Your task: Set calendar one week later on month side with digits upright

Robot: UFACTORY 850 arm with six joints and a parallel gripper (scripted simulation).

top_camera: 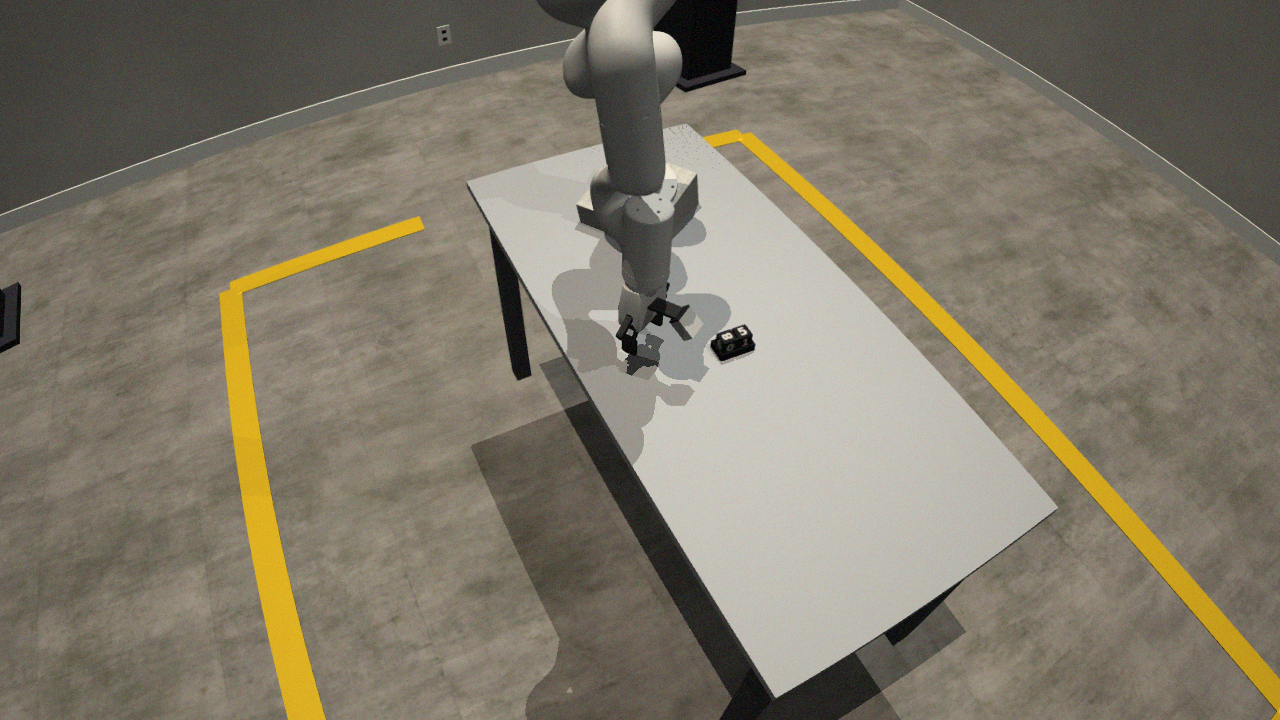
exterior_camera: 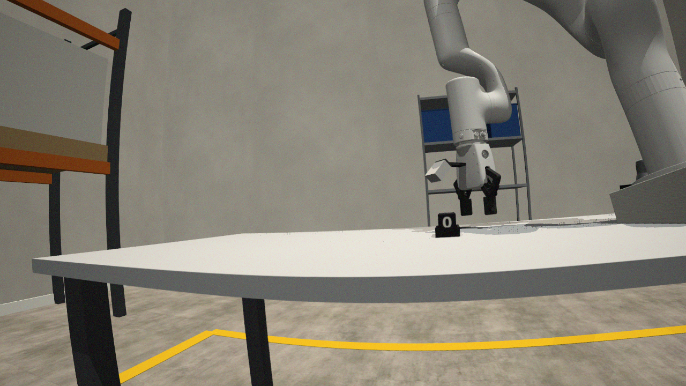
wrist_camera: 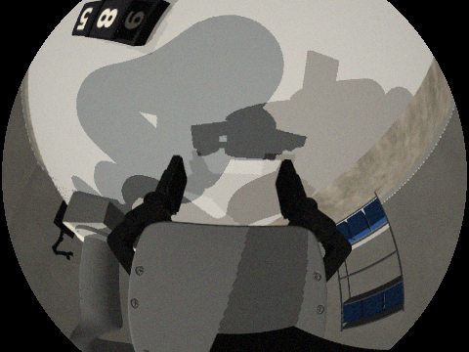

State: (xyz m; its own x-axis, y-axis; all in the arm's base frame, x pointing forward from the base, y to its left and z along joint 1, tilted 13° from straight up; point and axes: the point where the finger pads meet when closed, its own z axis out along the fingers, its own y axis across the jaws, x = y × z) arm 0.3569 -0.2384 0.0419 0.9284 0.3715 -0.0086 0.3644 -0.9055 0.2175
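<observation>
The calendar's black tray [top_camera: 735,354] [exterior_camera: 447,232] lies flat on the table. Two black cubes with white digits stand in it side by side. One cube [top_camera: 726,336] [wrist_camera: 106,18] has an 8 on top; the other cube [top_camera: 742,331] [wrist_camera: 84,19] [exterior_camera: 447,221] has a 5 on top. The exterior view shows a 0 on the near end face. The top view shows a 0 and a second, unclear digit on the long side. No month name is legible. My gripper [top_camera: 645,331] [exterior_camera: 478,206] [wrist_camera: 232,169] is open and empty, above the table and to the calendar's left in the top view.
The white table [top_camera: 841,465] [exterior_camera: 335,254] bears the calendar and the arm's base [top_camera: 685,189] [exterior_camera: 647,197]. The arm casts shadows beside the calendar. A shelf with blue bins [exterior_camera: 435,125] [wrist_camera: 373,299] stands beyond the table, and an orange and dark rack [exterior_camera: 119,96] stands at the left.
</observation>
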